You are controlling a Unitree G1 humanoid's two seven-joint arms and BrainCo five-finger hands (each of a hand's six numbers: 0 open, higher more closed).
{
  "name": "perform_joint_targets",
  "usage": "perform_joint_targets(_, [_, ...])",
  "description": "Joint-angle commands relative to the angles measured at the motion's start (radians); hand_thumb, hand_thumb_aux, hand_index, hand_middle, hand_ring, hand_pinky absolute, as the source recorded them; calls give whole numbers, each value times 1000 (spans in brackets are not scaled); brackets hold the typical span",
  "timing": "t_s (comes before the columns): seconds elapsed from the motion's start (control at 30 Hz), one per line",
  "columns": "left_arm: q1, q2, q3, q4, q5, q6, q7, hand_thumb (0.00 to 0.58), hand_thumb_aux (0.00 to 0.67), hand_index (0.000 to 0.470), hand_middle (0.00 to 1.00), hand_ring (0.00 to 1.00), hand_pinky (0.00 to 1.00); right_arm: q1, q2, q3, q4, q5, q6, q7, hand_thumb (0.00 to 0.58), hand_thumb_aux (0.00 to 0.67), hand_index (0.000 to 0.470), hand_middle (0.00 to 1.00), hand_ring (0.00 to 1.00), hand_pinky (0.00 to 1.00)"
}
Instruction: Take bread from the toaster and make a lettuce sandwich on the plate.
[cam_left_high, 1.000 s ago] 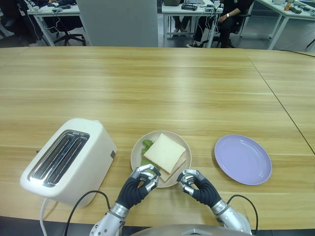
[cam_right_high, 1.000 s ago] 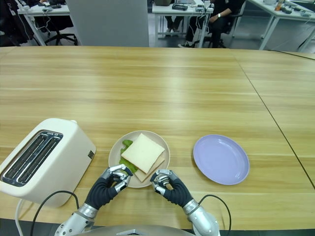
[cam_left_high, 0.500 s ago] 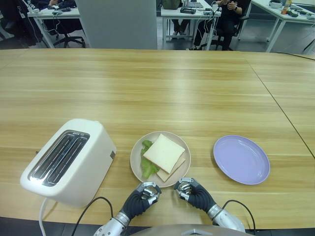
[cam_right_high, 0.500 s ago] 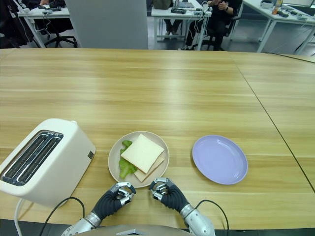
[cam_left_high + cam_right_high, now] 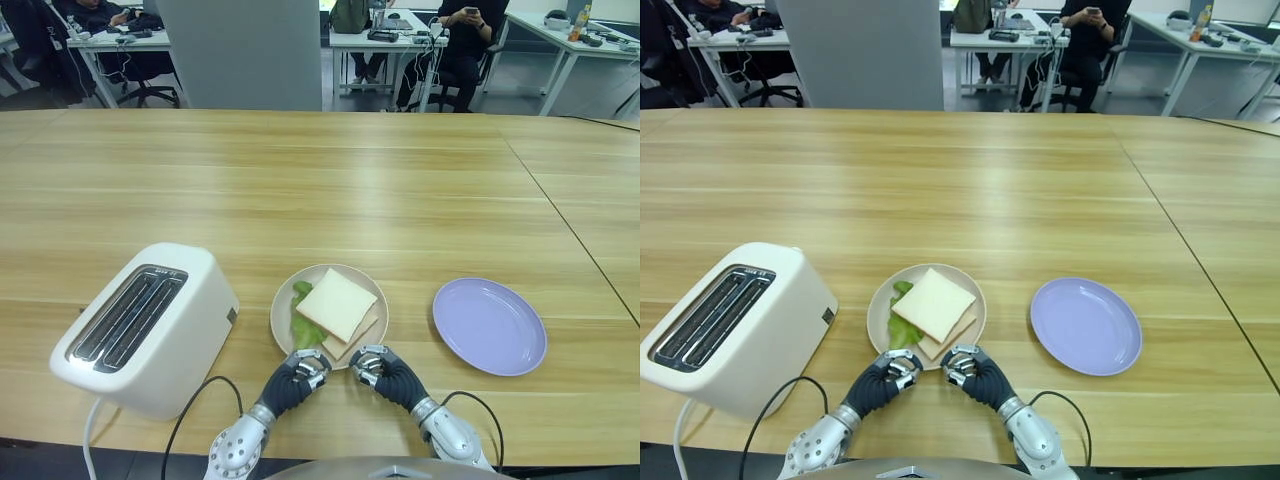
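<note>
Left robot hand: [image 5: 299, 372] low at the near edge of the tabletop [image 5: 350, 190], fingers curled in and closed on nothing.
Left robot hand, position: fingertips just beside the near rim of the beige plate [image 5: 377, 292], on its left half. Whether they touch the rim cannot be told.
Right robot hand: [image 5: 380, 368] beside the left one with a small gap between them, fingers likewise curled and gripping nothing.
Right robot hand, position: knuckles just beside the near-right rim of the same plate.
Cables: a black cable [image 5: 190, 405] loops on the wood beside the left forearm, and another [image 5: 478, 400] lies beside the right forearm.
Beige plate: round, flat on the tabletop, directly beyond both hands.
Sandwich: stacked on the beige plate.
Top bread slice: [image 5: 335, 302] white, square, turned corner-on, resting on the stack.
Lower bread slice: [image 5: 352, 341] only its near edge peeks out beneath the top slice.
Lettuce: [image 5: 303, 327] green leaf sticking out from between the slices on the left side, lying on the plate.
Toaster: [image 5: 140, 330] cream-coloured, left of the beige plate and close to it, slots facing up, with a pale cord leaving its near corner.
Purple plate: [image 5: 490, 326] right of the beige plate and apart from it, flat on the wood.
</note>
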Motion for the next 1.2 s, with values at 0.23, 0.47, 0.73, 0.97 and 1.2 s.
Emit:
perform_joint_targets(0.23, [-222,-93,4,201,18,16,43,580,670,460,1000,1000,1000,-171,65,-101,256,27,14,-39,580,670,460,855,855,855])
perform_joint_targets(0.47, [-428,-156,24,469,8,-94,50,580,670,460,1000,1000,1000,-371,102,-194,510,39,-56,-94,580,670,460,855,855,855])
perform_joint_targets(0.73, [-608,-185,74,738,11,-211,79,580,670,460,1000,1000,1000,-569,136,-273,746,42,-124,-128,580,670,460,851,851,851])
perform_joint_targets(0.97, [-640,-186,98,784,6,-254,75,580,670,460,1000,1000,1000,-610,151,-292,814,33,-166,-123,580,670,460,843,843,843])
perform_joint_targets(1.2, [-500,-191,65,615,3,-268,35,580,670,460,1000,1000,1000,-482,173,-274,618,53,-134,-81,580,670,460,792,792,792])
